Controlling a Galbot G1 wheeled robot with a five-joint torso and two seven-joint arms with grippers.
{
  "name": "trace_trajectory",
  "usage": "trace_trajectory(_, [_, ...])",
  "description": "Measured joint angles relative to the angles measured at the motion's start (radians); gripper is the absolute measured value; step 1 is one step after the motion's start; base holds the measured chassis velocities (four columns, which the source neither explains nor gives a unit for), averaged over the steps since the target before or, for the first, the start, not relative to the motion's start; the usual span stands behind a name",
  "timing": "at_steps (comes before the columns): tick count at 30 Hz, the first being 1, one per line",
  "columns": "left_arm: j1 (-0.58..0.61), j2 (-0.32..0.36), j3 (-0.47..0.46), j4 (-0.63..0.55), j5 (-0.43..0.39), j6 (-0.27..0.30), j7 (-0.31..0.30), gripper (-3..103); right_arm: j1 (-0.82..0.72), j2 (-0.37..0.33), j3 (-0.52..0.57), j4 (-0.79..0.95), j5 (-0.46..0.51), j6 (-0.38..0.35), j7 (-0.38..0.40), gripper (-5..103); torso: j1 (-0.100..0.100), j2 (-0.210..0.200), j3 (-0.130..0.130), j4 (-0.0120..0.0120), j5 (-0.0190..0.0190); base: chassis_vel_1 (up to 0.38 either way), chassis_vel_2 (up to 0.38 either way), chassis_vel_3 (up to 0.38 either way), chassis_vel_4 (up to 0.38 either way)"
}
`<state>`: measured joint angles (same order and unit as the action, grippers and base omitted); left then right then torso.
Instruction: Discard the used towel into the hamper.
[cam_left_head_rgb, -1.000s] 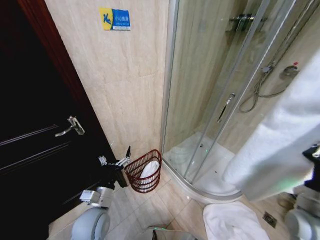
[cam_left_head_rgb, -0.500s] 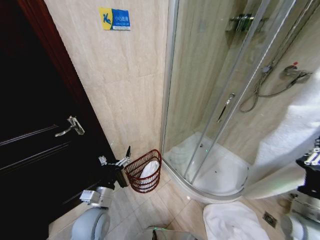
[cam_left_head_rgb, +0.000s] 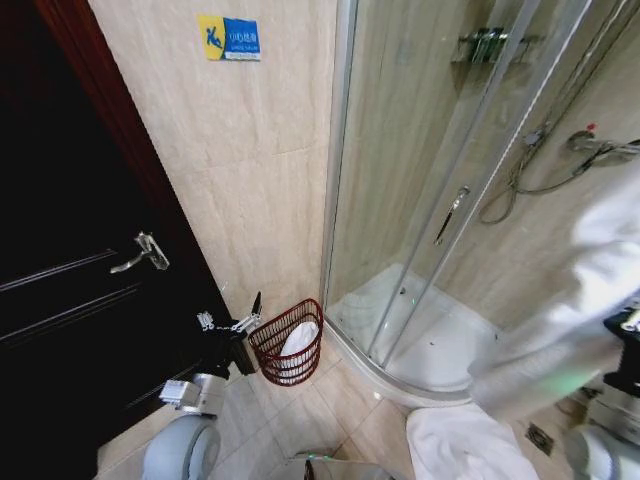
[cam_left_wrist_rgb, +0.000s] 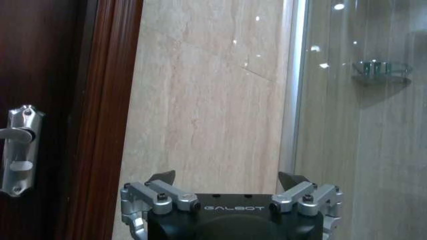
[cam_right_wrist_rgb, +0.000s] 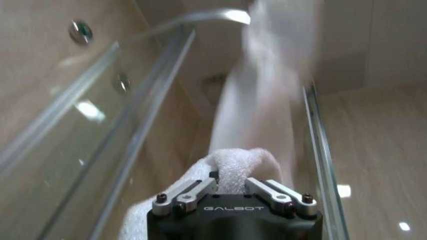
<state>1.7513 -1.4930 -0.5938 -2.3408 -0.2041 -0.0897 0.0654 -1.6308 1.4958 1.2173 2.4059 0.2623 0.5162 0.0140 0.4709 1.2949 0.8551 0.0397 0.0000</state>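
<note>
"GALBOT" marks both tools. The right tool (cam_right_wrist_rgb: 232, 186) is clenched on the white towel (cam_right_wrist_rgb: 257, 115) beside the glass shower (cam_left_head_rgb: 420, 180). The left tool (cam_left_wrist_rgb: 227, 179) is released, near the hamper (cam_left_head_rgb: 288, 345) on the tiled floor (cam_left_head_rgb: 350, 420).

- The left arm hangs low at the robot's left side, bent at the elbow, its wrist turned forward.
- The left hand (cam_left_head_rgb: 232, 322) is empty, its two fingers spread wide apart with only air between the tips (cam_left_wrist_rgb: 162, 176).
- The right arm sits at the robot's right side, forearm raised.
- The right hand (cam_right_wrist_rgb: 230, 186) has its fingers closed tight on a fold of white towel (cam_right_wrist_rgb: 257, 120), which stretches up and away from the fingertips.
</note>
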Motion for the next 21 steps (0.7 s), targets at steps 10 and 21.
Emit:
trace_trajectory(10, [0.0, 0.0, 0.0, 0.0, 0.0, 0.0, 0.0, 100, 0.005, -0.075, 0.109, 0.098, 0.12, -0.135, 0.122, 4, 0.0, 0.0, 0.0, -0.0001, 0.0014, 0.0, 0.0, 0.0, 0.0])
trace_trajectory(21, [0.0, 0.0, 0.0, 0.0, 0.0, 0.0, 0.0, 100, 0.022, -0.11, 0.155, 0.098, 0.152, -0.145, 0.111, 4, 0.0, 0.0, 0.0, -0.0002, 0.0003, 0.0, 0.0, 0.0, 0.0])
